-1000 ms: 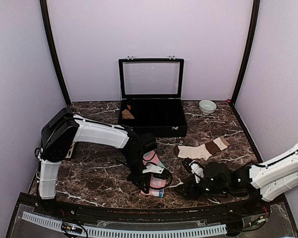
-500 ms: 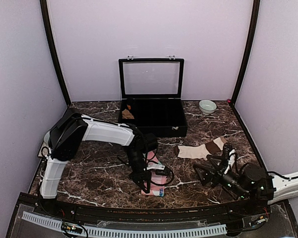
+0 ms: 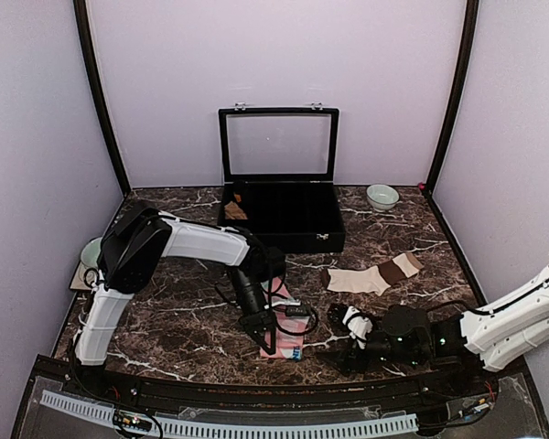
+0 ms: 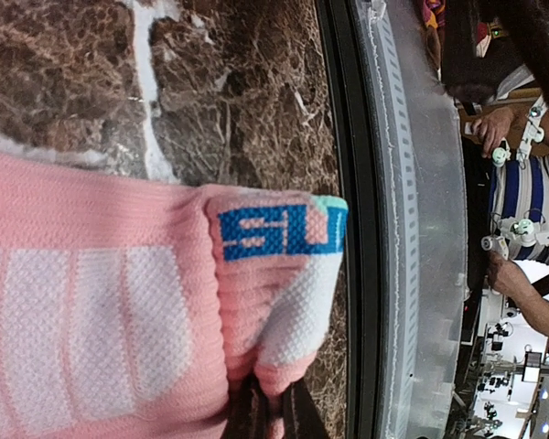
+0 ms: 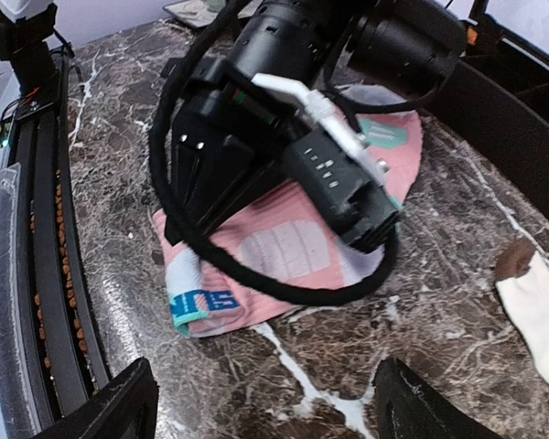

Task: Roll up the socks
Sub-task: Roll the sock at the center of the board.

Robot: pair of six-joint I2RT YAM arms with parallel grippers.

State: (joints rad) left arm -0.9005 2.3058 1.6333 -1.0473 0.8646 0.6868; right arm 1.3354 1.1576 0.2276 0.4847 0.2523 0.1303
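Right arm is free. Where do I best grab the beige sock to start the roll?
Probably its left end. The beige sock lies flat on the table, stretched out left to right with nothing on it. Pinch that thin end from above, coming in from the near side, where the open right gripper is.

Top external camera: mounted high behind the arm bases, facing forward and down over the whole marble table (image 3: 165,320) to the back wall. Left wrist camera: set very close above the pink sock (image 4: 101,302), facing the table's front rail (image 4: 393,229). Right wrist camera: low and near, facing the left arm (image 5: 284,119) from the right across the tabletop. All three views share the pink sock, the marble around it and the front rail.
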